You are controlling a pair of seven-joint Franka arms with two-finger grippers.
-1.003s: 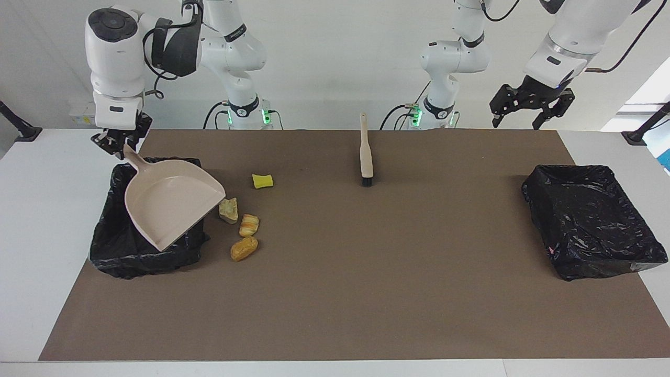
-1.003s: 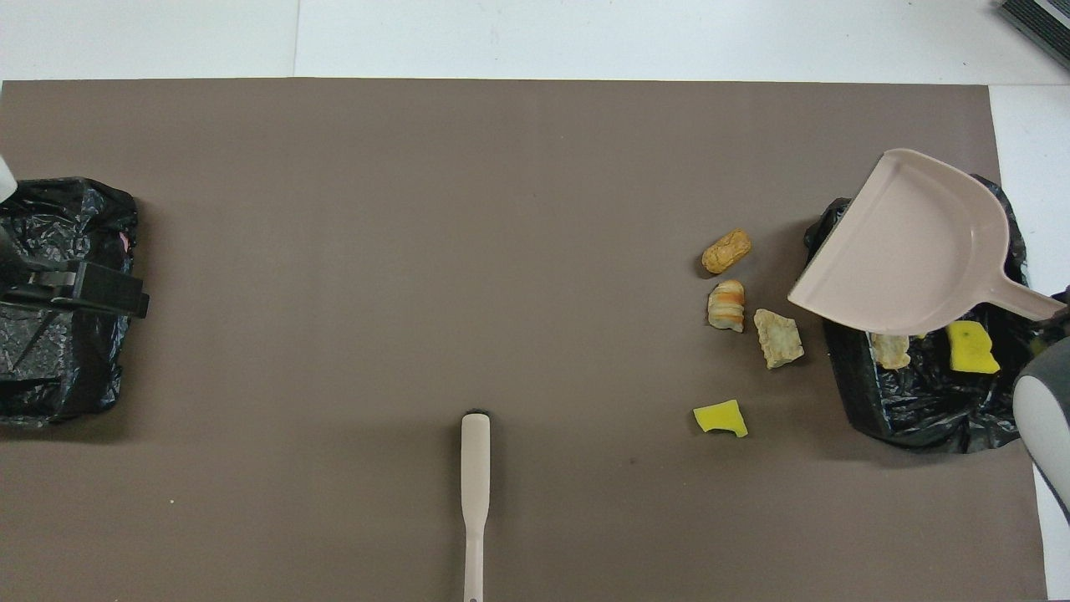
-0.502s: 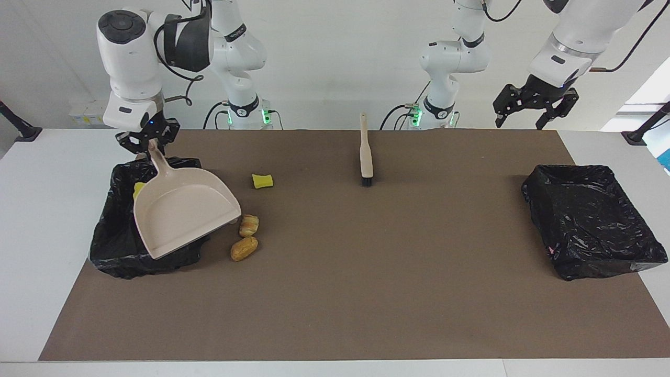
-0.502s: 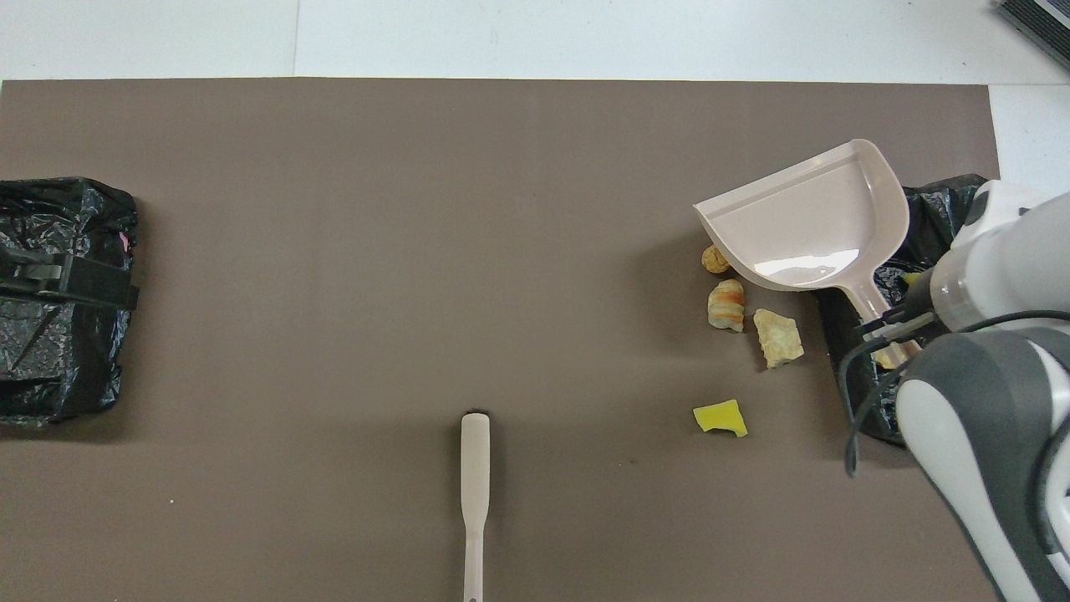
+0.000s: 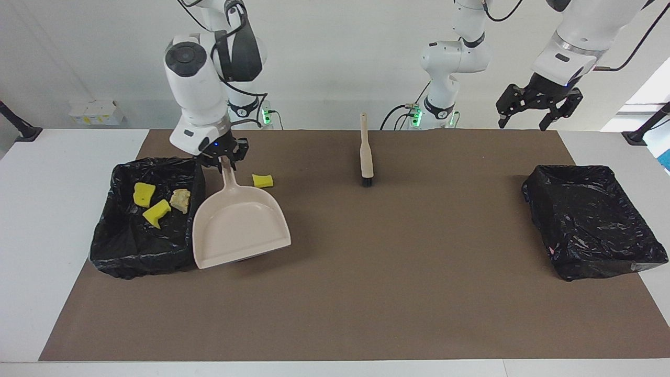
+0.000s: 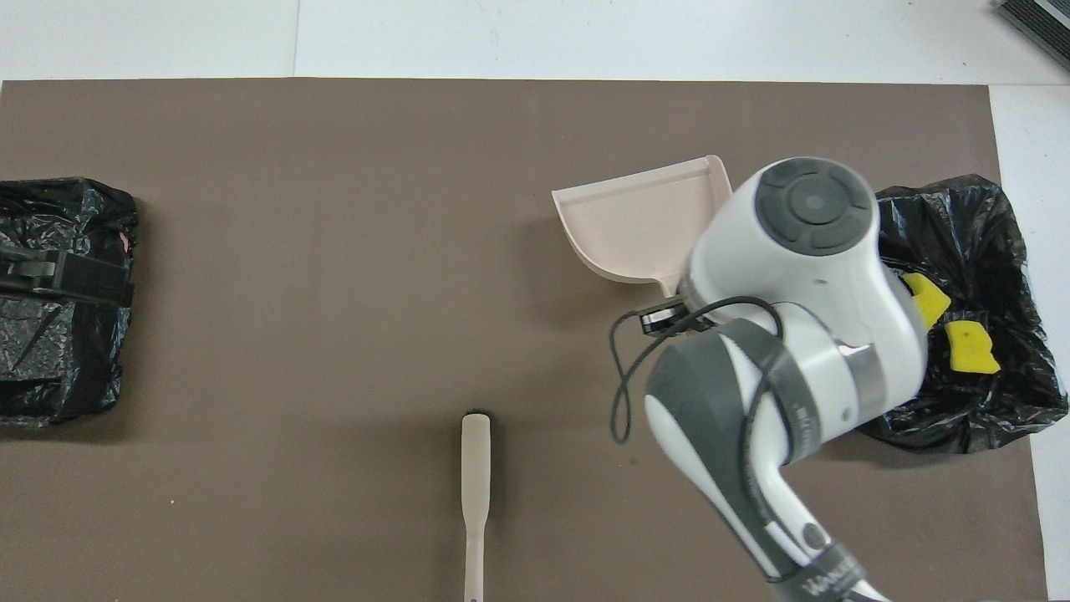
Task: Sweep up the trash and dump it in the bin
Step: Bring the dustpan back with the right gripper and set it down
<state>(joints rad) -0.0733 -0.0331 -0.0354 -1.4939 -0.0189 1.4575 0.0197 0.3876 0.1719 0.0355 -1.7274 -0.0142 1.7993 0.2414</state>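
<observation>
Right claw [image 5: 226, 160] clamps the dustpan [image 5: 239, 226] handle, pan over the table beside the bin [image 5: 107, 250], likely positioned for another load. Three trash scraps [image 5: 157, 201] lie binned; one sponge chunk [image 5: 263, 180] remains out. Left claw [image 5: 539, 107] waits agape over the table's edge.

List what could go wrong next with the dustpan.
1. The right gripper holds the dustpan by its handle beside the bin; the mat beneath is hidden, so lowering could trap scraps.
2. The yellow sponge lies beside the handle, not at the pan's mouth: a sweep may miss it.
The left gripper waits above the other end of the table.
</observation>
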